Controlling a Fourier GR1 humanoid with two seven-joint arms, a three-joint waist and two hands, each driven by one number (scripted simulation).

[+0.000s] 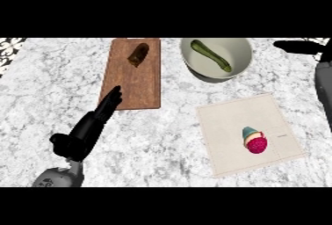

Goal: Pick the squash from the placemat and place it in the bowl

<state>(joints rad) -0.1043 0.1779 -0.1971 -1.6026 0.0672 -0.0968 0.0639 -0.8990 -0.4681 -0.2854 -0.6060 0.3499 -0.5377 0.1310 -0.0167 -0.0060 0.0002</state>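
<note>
The long green squash (211,55) lies inside the pale round bowl (241,49), far right on the speckled marble counter (39,88). Nearer, the beige cloth placemat (227,127) carries a pink-and-teal cupcake (254,141). Left of the bowl is a brown wooden cutting board (133,83). The left hand (88,129) is open, its straight fingertips at the board's near edge. Whether the right hand (297,45), at the far right edge, is open or closed I cannot tell.

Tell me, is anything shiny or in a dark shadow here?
Head view: even light, no glare on the counter; head view: the bowl looks greyer inside than at its rim, around the squash; head view: the left hand casts no clear shadow.
</note>
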